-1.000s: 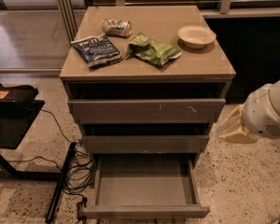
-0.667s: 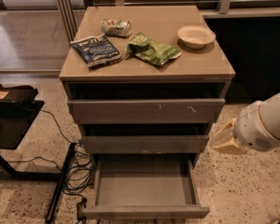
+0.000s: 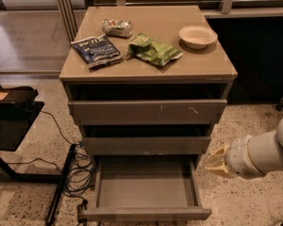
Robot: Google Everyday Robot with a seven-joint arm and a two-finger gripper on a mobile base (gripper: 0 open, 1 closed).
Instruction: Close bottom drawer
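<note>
The bottom drawer (image 3: 146,213) of the grey-taupe cabinet (image 3: 148,69) stands pulled far out at floor level. Its plain flat front faces me and its smooth grey tray (image 3: 144,185) holds nothing. My gripper (image 3: 216,162) is at the tan tip of the white arm (image 3: 259,153), which comes in from the right. It hangs just to the right of the open drawer's right side, at about the height of the tray's back, and is apart from the drawer.
Two upper drawers (image 3: 147,111) with pale scratches sit slightly out. On the cabinet top lie a blue chip bag (image 3: 96,50), a green chip bag (image 3: 153,51), a crumpled silver can and a white bowl (image 3: 197,36). A black stand (image 3: 12,121) and cables (image 3: 75,173) are at the left.
The arm has moved down and to the left, from beside the upper drawers to beside the open bottom drawer. The drawer has not moved.
</note>
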